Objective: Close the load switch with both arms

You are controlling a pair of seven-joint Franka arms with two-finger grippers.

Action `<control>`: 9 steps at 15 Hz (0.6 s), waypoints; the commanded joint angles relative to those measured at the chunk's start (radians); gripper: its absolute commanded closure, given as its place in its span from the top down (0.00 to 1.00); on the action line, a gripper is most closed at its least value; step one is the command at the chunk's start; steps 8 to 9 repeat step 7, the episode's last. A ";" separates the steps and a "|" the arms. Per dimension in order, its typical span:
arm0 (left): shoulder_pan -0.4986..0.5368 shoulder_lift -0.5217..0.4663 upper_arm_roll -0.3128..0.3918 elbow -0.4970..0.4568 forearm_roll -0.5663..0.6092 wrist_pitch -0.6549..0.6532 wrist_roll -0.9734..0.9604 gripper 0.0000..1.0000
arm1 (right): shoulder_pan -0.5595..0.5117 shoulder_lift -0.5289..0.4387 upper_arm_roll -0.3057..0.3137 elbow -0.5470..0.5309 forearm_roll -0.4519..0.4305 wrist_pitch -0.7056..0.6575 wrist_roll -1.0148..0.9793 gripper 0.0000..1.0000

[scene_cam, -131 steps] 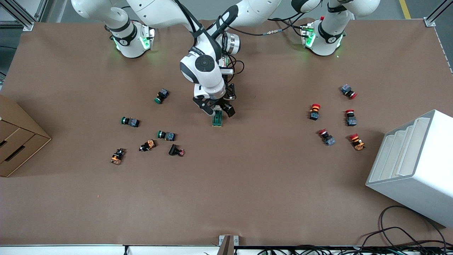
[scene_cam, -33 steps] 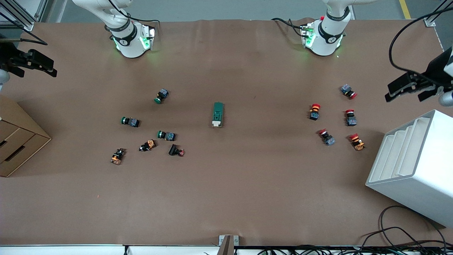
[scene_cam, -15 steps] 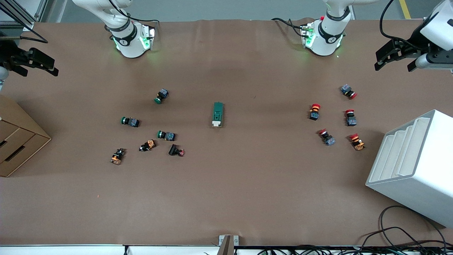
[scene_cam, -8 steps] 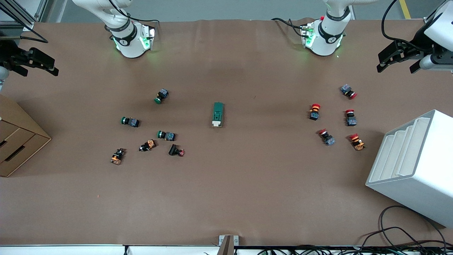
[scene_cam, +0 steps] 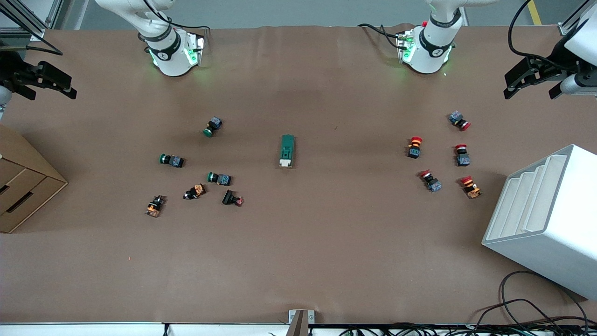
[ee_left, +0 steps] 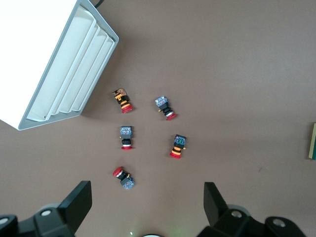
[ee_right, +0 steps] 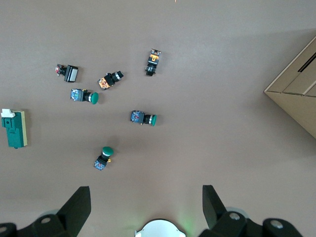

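Note:
The load switch (scene_cam: 287, 150), a dark green block with a white tab at its end nearer the front camera, lies alone at the table's middle. It also shows in the right wrist view (ee_right: 14, 128), and only its edge shows in the left wrist view (ee_left: 313, 141). My left gripper (scene_cam: 530, 92) is open and empty, high over the table edge at the left arm's end. My right gripper (scene_cam: 50, 94) is open and empty, high over the table edge at the right arm's end. Both show wide open in their wrist views (ee_left: 147, 202) (ee_right: 146, 202).
Several green and orange push-buttons (scene_cam: 219, 178) lie toward the right arm's end, several red ones (scene_cam: 414, 146) toward the left arm's end. A white slotted rack (scene_cam: 541, 219) and a cardboard box (scene_cam: 23, 182) stand at the table's two ends. Cables (scene_cam: 536, 312) lie near the front edge.
Both grippers have left the load switch and drawn back, raised, to the table's two ends. In the last second the left gripper has shifted slightly outward. The switch has not moved.

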 commanded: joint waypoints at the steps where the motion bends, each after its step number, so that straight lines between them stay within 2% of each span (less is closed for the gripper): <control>1: 0.005 0.023 -0.003 0.039 0.016 -0.009 0.016 1.00 | -0.008 -0.034 0.005 -0.033 0.000 0.006 -0.017 1.00; 9: 0.004 0.023 -0.006 0.039 0.013 -0.018 0.018 1.00 | -0.010 -0.034 0.006 -0.034 -0.001 0.003 -0.019 1.00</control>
